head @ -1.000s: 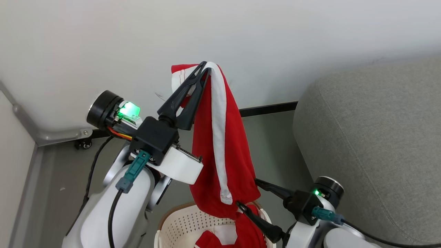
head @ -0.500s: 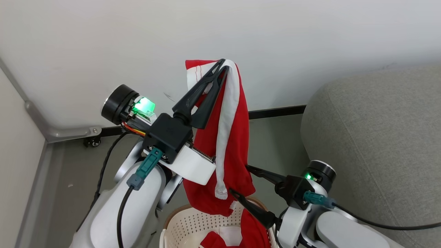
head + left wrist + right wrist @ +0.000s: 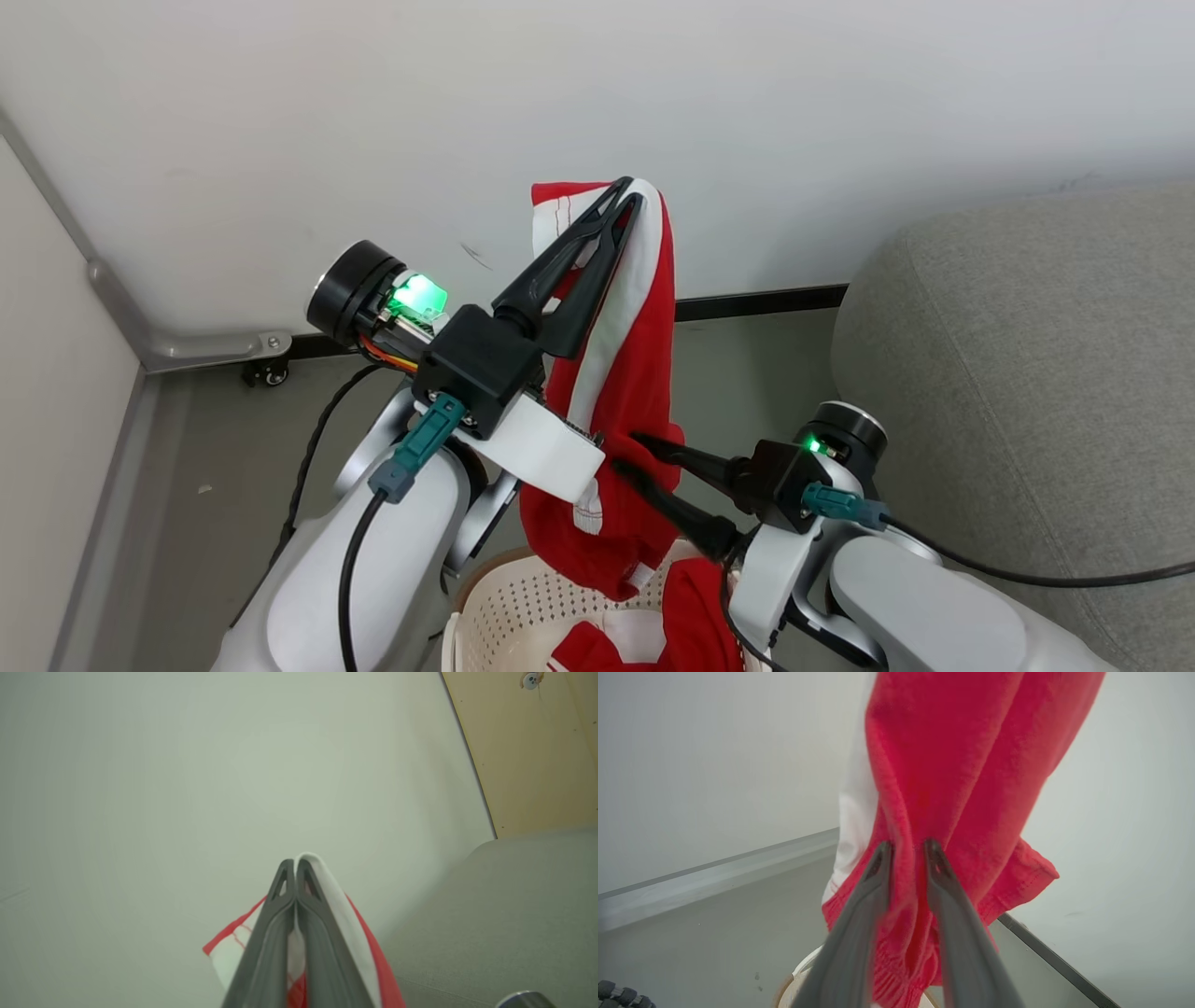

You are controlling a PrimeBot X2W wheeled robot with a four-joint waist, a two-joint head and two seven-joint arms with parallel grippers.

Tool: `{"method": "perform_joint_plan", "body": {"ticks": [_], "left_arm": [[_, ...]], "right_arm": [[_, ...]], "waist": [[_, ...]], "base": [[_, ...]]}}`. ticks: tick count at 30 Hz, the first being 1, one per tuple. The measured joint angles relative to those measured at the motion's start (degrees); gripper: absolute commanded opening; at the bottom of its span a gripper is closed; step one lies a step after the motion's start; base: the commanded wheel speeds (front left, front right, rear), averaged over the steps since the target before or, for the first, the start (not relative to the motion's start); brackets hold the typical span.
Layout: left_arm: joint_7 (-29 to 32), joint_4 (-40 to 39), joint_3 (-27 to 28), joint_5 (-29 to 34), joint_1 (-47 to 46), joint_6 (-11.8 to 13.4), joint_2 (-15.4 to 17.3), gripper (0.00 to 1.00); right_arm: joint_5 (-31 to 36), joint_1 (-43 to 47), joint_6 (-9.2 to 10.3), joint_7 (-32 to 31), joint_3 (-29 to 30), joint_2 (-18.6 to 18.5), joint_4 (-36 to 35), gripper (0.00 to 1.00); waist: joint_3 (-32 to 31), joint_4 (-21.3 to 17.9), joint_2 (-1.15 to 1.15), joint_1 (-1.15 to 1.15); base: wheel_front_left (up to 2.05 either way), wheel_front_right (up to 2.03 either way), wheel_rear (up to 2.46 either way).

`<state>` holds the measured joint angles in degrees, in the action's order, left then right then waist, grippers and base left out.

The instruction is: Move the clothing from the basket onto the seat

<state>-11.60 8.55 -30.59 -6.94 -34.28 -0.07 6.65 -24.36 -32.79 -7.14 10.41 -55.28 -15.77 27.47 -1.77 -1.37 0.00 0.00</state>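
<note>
The left gripper (image 3: 627,189), high in the centre of the head view, has its two dark fingers pressed together on the top edge of a soft, bright red garment (image 3: 644,364) with a white band. The garment hangs straight down from that pinch, its long axis vertical. Its lower hem ends just above the cream-white perforated plastic basket (image 3: 518,602) with a brown rim at the bottom edge, where more red and white clothing (image 3: 691,616) lies.

The right gripper (image 3: 630,455) reaches in from the lower right to the garment's lower part. The large light grey woven sofa (image 3: 1027,373) takes up the right side of the frame, so the carry should run rightward. The right arm is the nearer one to it, and the garment's tail needs to lift clear of the basket rim.

The right wrist view gives what the head view cannot. The right gripper (image 3: 907,845) has its fingers a narrow gap apart with a fold of red cloth (image 3: 952,765) between them, and blur leaves it unclear whether they pinch it. The left wrist view confirms the left gripper (image 3: 295,862) clamped on the white band (image 3: 334,900), with the sofa (image 3: 490,914) at lower right.
</note>
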Motion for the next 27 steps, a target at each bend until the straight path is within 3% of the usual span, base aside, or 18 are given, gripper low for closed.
{"method": "perform_joint_plan", "body": {"ticks": [1,2,13,27], "left_arm": [[0.1,0.2,0.1,-0.1,0.0,0.0,0.0,0.0],[0.1,0.4,0.1,-0.4,0.0,0.0,0.0,0.0],[0.5,5.6,3.4,-3.5,3.0,0.4,1.1,0.0],[0.5,10.7,5.8,-8.0,8.3,0.3,1.9,0.0]], "right_arm": [[0.0,-0.4,0.0,0.3,-0.1,0.1,0.4,0.24],[0.0,-0.6,0.0,0.6,-0.2,0.3,0.6,0.0],[-2.5,-1.1,0.0,2.5,-0.5,-0.1,1.4,0.0],[-6.5,3.2,0.0,3.3,7.8,-5.0,-0.3,0.0]], "waist": [[0.1,0.0,0.0,0.0],[0.1,0.0,0.0,0.0],[0.5,-1.2,0.0,0.0],[0.5,-4.7,0.0,0.0]], "base": [[0.0,0.0,0.0],[0.0,0.0,0.0],[0.0,0.0,0.0],[0.0,0.0,0.0]]}}
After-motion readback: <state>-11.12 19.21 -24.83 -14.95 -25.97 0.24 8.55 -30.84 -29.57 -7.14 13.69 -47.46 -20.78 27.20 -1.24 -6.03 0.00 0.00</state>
